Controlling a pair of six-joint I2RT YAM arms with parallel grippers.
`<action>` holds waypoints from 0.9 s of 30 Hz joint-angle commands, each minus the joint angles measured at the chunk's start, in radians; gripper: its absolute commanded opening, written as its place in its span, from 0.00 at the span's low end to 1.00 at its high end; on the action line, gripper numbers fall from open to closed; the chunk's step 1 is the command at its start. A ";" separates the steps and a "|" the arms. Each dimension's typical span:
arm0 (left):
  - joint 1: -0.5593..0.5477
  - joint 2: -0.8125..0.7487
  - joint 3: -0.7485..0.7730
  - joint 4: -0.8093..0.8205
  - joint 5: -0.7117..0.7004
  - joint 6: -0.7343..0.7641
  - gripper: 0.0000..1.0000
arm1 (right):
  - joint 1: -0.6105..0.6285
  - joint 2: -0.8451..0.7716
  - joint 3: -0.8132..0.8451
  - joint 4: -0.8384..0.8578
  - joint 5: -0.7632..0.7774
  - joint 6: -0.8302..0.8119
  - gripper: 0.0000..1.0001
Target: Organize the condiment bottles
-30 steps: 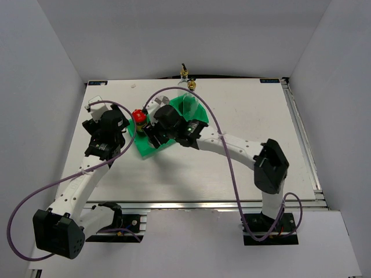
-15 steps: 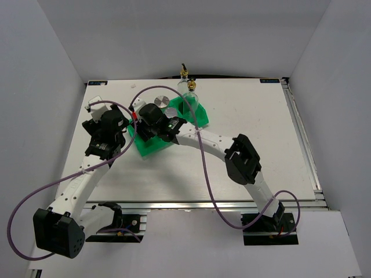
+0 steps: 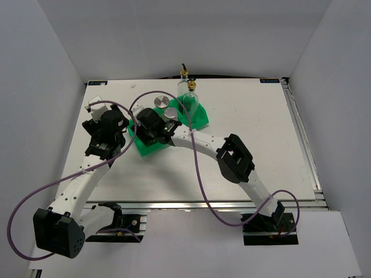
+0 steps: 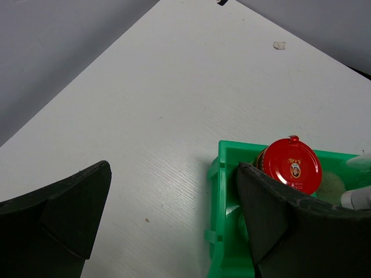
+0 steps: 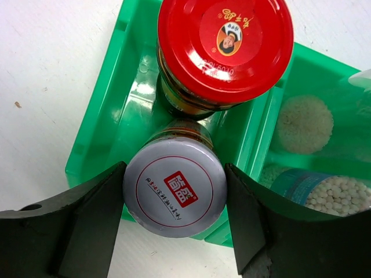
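**Silver-lidded jar (image 5: 175, 186) upright in the green tray (image 5: 93, 145)**

The jar's long axis is vertical, with the lid facing up. It is in the tray's end compartment, just beside the red-lidded jar (image 5: 225, 43). The right claw (image 5: 174, 174) grips its lid from both sides. The left claw (image 4: 174, 171) gapes wide and holds nothing, over the bench (image 4: 145, 87) near the tray's end.
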 commanded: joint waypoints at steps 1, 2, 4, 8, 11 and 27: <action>0.006 -0.011 0.001 0.001 -0.012 0.000 0.98 | 0.002 -0.017 0.074 0.098 0.040 -0.010 0.56; 0.006 -0.011 0.001 0.001 -0.012 0.001 0.98 | 0.004 -0.015 0.074 0.100 0.042 -0.010 0.61; 0.006 -0.006 0.004 -0.002 -0.015 0.001 0.98 | 0.004 -0.011 0.078 0.097 0.042 -0.010 0.76; 0.006 -0.002 0.004 -0.004 -0.015 0.001 0.98 | 0.004 -0.020 0.080 0.094 0.036 -0.010 0.89; 0.006 0.000 0.005 -0.002 -0.015 0.003 0.98 | 0.004 -0.046 0.074 0.092 0.027 -0.016 0.89; 0.026 -0.041 -0.022 0.038 0.087 0.024 0.98 | -0.021 -0.744 -0.601 0.221 0.240 0.015 0.89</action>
